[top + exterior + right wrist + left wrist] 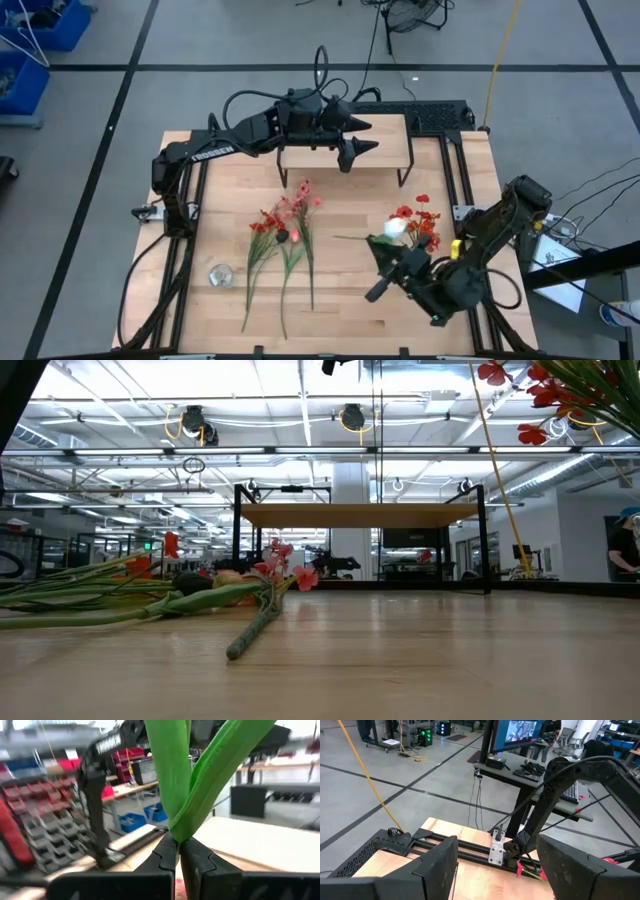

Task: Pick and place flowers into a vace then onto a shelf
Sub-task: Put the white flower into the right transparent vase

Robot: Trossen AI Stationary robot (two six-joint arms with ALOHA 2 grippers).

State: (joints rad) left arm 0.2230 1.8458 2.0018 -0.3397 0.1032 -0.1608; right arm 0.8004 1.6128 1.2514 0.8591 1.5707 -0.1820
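Note:
My right gripper [384, 249] is over the table's near right part, shut on a small bunch of flowers with red blossoms [420, 214] and a white bud [395, 228]. The low view shows these blossoms [540, 390] high up. More flowers [285, 238] lie flat on the table left of centre, also seen in the low view [150, 595]. The shelf [390, 152] stands on thin black legs at the far middle and shows in the low view [360, 515]. My left gripper [362, 136] hangs open above the shelf's top, holding nothing. A small clear glass vase [221, 275] stands near left. My right gripper pinches broad green leaves and stems [177, 836] of the bunch between its two shut fingers, at their free ends. The fingers lie about level, coming from the table's near right. The bunch is lifted clear of the table, blossoms to the far right of the fingers.
Black rails [455, 180] run along the table's right and left sides. A black frame [435, 115] lies behind the shelf. Bare wood [340, 300] shows between the lying flowers and my right arm. A yellow cable [497, 60] crosses the floor beyond the table.

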